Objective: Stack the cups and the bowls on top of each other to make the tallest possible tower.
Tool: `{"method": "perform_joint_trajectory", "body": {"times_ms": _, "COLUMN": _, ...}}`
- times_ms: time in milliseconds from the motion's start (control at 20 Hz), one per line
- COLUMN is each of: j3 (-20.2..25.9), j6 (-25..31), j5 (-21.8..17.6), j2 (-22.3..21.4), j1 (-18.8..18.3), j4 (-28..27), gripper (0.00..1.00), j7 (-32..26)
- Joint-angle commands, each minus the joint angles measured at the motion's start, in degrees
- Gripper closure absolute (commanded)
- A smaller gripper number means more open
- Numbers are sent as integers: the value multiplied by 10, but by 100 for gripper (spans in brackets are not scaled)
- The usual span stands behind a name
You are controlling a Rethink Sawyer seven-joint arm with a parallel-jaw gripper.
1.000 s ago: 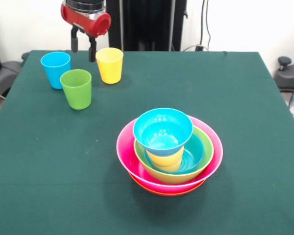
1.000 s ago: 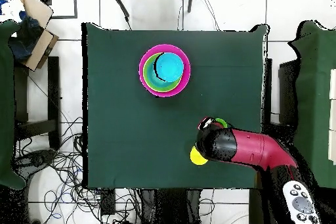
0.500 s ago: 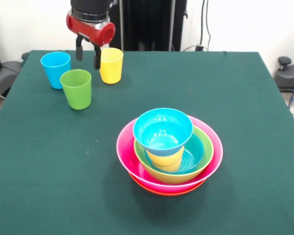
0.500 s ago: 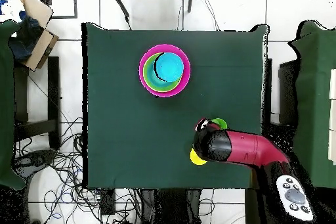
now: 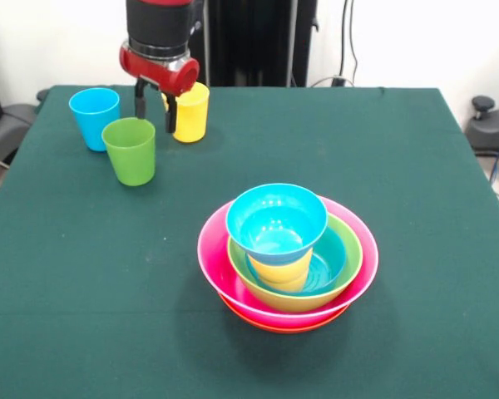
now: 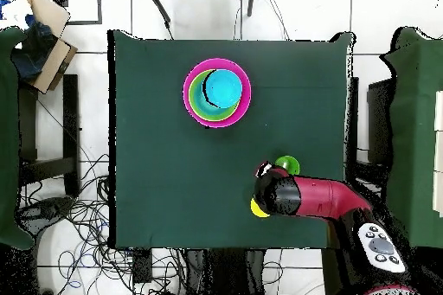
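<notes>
The gripper (image 5: 155,108) is hanging over the table (image 5: 416,166) with its two fingers spread apart, grasping nothing. The yellow cup (image 5: 189,111) is standing just behind it on one side, the green cup (image 5: 130,150) just below and in front, and the light blue cup (image 5: 94,117) beyond that. The tower (image 5: 287,253) — a blue bowl (image 5: 276,218) topping nested bowls — is sitting well apart from the gripper, nearer the table's middle.

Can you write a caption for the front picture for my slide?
Robot hand hangs open above three plastic cups, beside a stack of bowls.
</notes>
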Motion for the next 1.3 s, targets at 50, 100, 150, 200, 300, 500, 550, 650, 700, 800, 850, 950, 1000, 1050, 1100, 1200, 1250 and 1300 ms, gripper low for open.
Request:
{"method": "perform_joint_trajectory", "body": {"times_ms": 50, "j3": 32, "j6": -41, "j5": -45, "j2": 51, "j1": 6, "j4": -50, "gripper": 0, "j7": -17}}
{"method": "perform_joint_trajectory", "body": {"times_ms": 100, "j3": 28, "j6": -44, "j5": -49, "j2": 55, "j1": 11, "j4": -57, "gripper": 0, "j7": -17}}
{"method": "perform_joint_trajectory", "body": {"times_ms": 150, "j3": 26, "j6": -44, "j5": -51, "j2": 56, "j1": 13, "j4": -61, "gripper": 0, "j7": -18}}
{"method": "perform_joint_trajectory", "body": {"times_ms": 200, "j3": 24, "j6": -44, "j5": -55, "j2": 57, "j1": 15, "j4": -68, "gripper": 0, "j7": -21}}
{"method": "perform_joint_trajectory", "body": {"times_ms": 300, "j3": 24, "j6": -45, "j5": -60, "j2": 60, "j1": 14, "j4": -73, "gripper": 0, "j7": -24}}
{"method": "perform_joint_trajectory", "body": {"times_ms": 500, "j3": 33, "j6": -43, "j5": -72, "j2": 69, "j1": 4, "j4": -85, "gripper": 0, "j7": -38}}
{"method": "perform_joint_trajectory", "body": {"times_ms": 550, "j3": 36, "j6": -41, "j5": -75, "j2": 69, "j1": 1, "j4": -85, "gripper": 0, "j7": -40}}
{"method": "perform_joint_trajectory", "body": {"times_ms": 650, "j3": 43, "j6": -37, "j5": -78, "j2": 69, "j1": -6, "j4": -87, "gripper": 0, "j7": -46}}
{"method": "perform_joint_trajectory", "body": {"times_ms": 700, "j3": 43, "j6": -36, "j5": -80, "j2": 69, "j1": -6, "j4": -87, "gripper": 0, "j7": -46}}
{"method": "perform_joint_trajectory", "body": {"times_ms": 800, "j3": 44, "j6": -37, "j5": -82, "j2": 70, "j1": -4, "j4": -87, "gripper": 0, "j7": -41}}
{"method": "perform_joint_trajectory", "body": {"times_ms": 850, "j3": 44, "j6": -36, "j5": -83, "j2": 70, "j1": -4, "j4": -87, "gripper": 0, "j7": -39}}
{"method": "perform_joint_trajectory", "body": {"times_ms": 950, "j3": 46, "j6": -34, "j5": -84, "j2": 70, "j1": -4, "j4": -88, "gripper": 0, "j7": -38}}
{"method": "perform_joint_trajectory", "body": {"times_ms": 1000, "j3": 47, "j6": -34, "j5": -85, "j2": 71, "j1": -4, "j4": -89, "gripper": 0, "j7": -37}}
{"method": "perform_joint_trajectory", "body": {"times_ms": 1050, "j3": 48, "j6": -34, "j5": -85, "j2": 71, "j1": -5, "j4": -89, "gripper": 0, "j7": -36}}
{"method": "perform_joint_trajectory", "body": {"times_ms": 1100, "j3": 47, "j6": -35, "j5": -86, "j2": 72, "j1": -4, "j4": -90, "gripper": 0, "j7": -35}}
{"method": "perform_joint_trajectory", "body": {"times_ms": 1200, "j3": 47, "j6": -34, "j5": -86, "j2": 71, "j1": -3, "j4": -91, "gripper": 0, "j7": -35}}
{"method": "perform_joint_trajectory", "body": {"times_ms": 1250, "j3": 46, "j6": -34, "j5": -86, "j2": 71, "j1": -2, "j4": -91, "gripper": 0, "j7": -35}}
{"method": "perform_joint_trajectory", "body": {"times_ms": 1300, "j3": 46, "j6": -32, "j5": -87, "j2": 71, "j1": -3, "j4": -93, "gripper": 0, "j7": -37}}
